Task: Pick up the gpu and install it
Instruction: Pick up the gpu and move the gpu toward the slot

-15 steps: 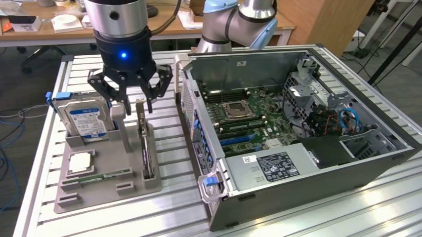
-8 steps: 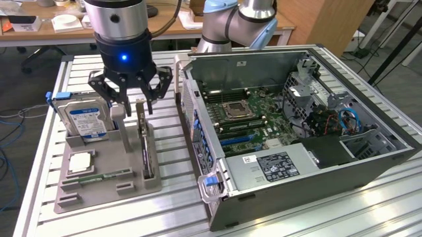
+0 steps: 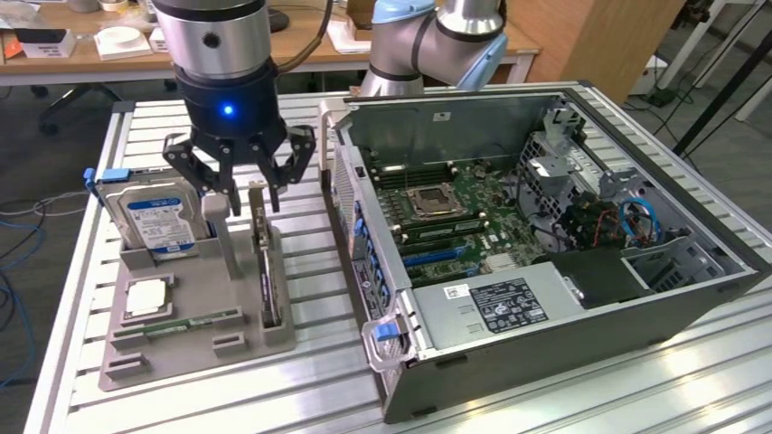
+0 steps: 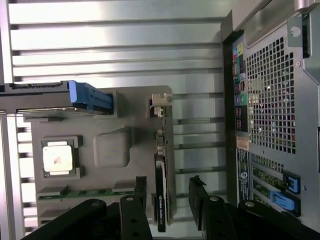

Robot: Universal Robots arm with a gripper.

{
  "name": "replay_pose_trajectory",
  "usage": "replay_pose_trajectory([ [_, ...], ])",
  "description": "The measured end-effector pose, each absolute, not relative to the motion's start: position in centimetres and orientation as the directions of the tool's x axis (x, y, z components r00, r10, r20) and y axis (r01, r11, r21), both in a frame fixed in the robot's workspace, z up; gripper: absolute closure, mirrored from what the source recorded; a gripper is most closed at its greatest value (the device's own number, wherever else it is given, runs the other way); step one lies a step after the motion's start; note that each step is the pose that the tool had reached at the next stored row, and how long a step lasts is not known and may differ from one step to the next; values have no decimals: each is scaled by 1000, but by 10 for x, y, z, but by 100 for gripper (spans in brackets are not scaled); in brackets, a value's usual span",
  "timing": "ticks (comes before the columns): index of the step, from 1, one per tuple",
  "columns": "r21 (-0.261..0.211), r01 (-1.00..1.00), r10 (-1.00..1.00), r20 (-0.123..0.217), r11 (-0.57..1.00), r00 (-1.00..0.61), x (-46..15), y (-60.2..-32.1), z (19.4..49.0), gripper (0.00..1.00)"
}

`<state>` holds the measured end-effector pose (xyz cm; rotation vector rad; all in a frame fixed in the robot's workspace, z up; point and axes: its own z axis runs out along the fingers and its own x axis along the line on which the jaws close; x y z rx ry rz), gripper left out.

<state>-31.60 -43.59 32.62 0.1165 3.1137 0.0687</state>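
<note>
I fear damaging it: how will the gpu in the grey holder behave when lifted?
The gpu is a thin flat board, so probably stiff and light. Standing on edge in the grey holder, it could bind if pulled askew.

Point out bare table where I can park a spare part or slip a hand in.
Bare table along the camera-side edge, in front of the parts tray and PC case. Narrow strip between tray and case may fit a hand. Crowded: tray, open gripper over the gpu.
</note>
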Motion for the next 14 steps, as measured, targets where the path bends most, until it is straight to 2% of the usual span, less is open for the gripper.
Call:
replay_pose_trajectory([
  [14,45,74,75,-23,996,-997,-316,-436,319,53],
])
